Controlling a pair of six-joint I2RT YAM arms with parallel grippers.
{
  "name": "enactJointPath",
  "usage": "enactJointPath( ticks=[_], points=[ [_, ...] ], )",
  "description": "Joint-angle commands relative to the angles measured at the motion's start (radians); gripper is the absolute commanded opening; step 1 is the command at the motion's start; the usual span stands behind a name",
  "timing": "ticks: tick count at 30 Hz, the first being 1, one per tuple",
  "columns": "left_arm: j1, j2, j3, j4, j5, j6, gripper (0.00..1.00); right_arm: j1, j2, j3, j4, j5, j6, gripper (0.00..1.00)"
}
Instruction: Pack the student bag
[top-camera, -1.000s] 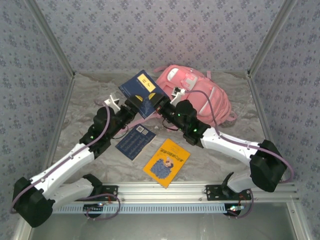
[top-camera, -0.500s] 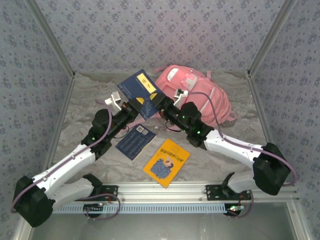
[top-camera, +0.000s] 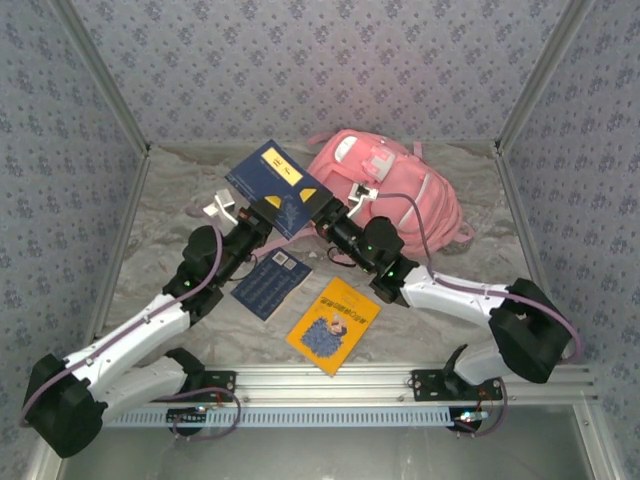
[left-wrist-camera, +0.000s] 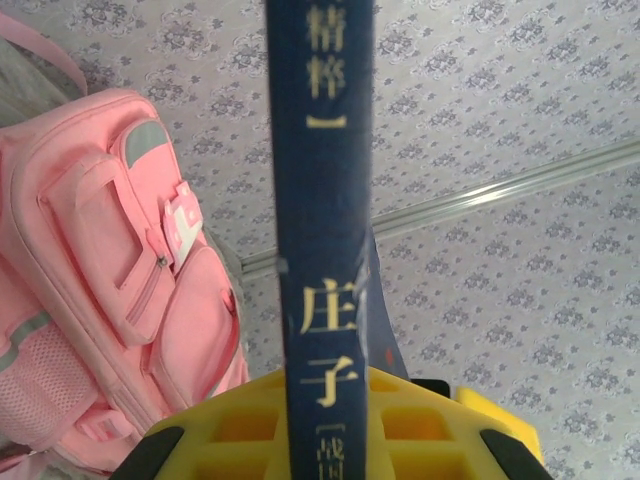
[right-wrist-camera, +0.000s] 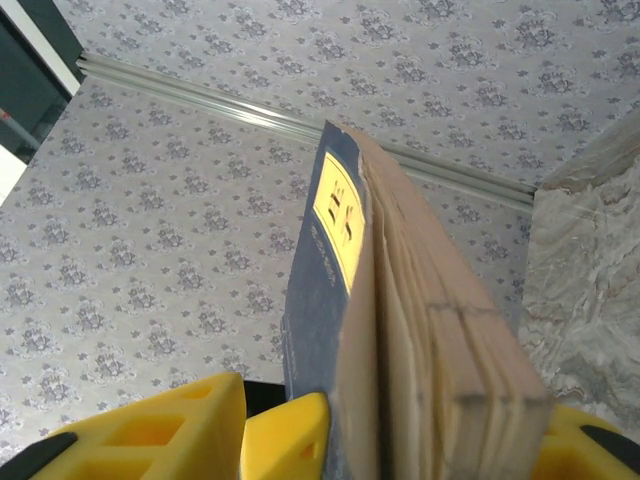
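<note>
Between the yellow fingers (left-wrist-camera: 230, 425) of the left gripper (top-camera: 262, 207) (left-wrist-camera: 325, 410) stands the spine of a thick dark blue book (top-camera: 275, 183) (left-wrist-camera: 320, 200) (right-wrist-camera: 330, 300) with yellow lettering. The pads press it from both sides, so this gripper is clamped on the book's lower edge. The right gripper (top-camera: 326, 212) (right-wrist-camera: 400, 435) meets the same book from the other side. Its yellow fingers (right-wrist-camera: 170, 430) flank the cover and the page block, but whether they are squeezing or only standing alongside cannot be told.

The book is held up off the pale, crumpled table (top-camera: 170, 200) and tilted, with its yellow label facing up.

Just behind and to the right of it lies the large soft pink fabric backpack (top-camera: 400, 190) (left-wrist-camera: 100, 300) at the far side of the table, front pockets upward.

Nearer the arm bases, a thin dark blue booklet (top-camera: 270, 285) lies flat, and just right of it is a yellow-orange paperback (top-camera: 333, 325), also flat. The two are apart.
</note>
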Motion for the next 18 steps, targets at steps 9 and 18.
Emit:
enactJointPath(
  ticks=[9, 18],
  points=[
    [-0.037, 0.016, -0.009, 0.081, -0.034, -0.014, 0.00, -0.001, 0.049, 0.047, 0.048, 0.027, 0.017, 0.12],
    [-0.037, 0.006, 0.102, -0.238, -0.032, 0.158, 0.44, -0.113, -0.167, -0.012, -0.316, 0.048, -0.027, 0.00]
  ],
)
